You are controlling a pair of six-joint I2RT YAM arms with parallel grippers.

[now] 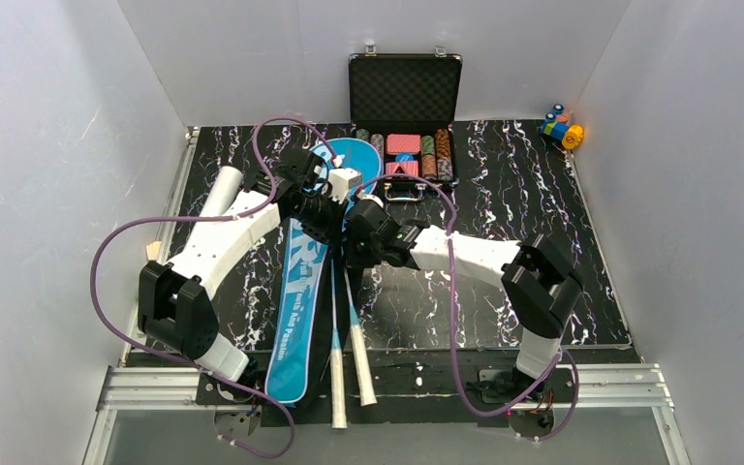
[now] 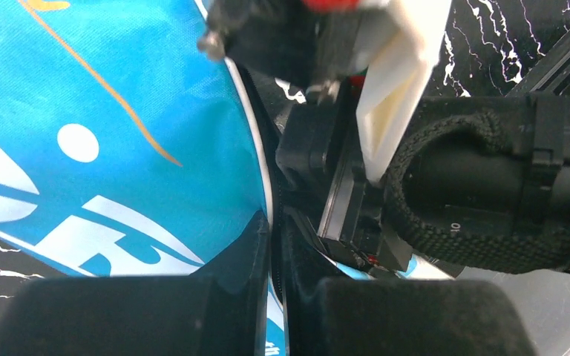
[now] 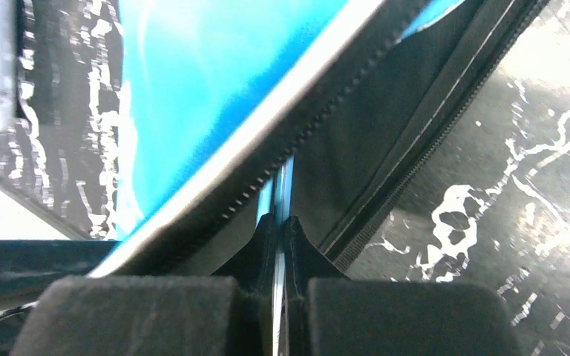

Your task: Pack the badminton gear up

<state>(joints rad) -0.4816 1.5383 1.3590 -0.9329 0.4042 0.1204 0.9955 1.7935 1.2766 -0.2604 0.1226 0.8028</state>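
The left claw (image 2: 276,297) is clamped shut on the zip edge of the blue bag (image 2: 104,148), whose printed face spreads to that claw's left on the table (image 1: 542,194). The right claw (image 3: 280,248) is almost fully shut between the bag's parted zip edges. The white tube (image 1: 221,189) lies well left of the left claw.

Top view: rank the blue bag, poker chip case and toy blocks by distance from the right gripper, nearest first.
1. blue bag: right up against the right gripper, on its left side.
2. poker chip case: beyond it, open at the back wall.
3. toy blocks: far back-right corner.
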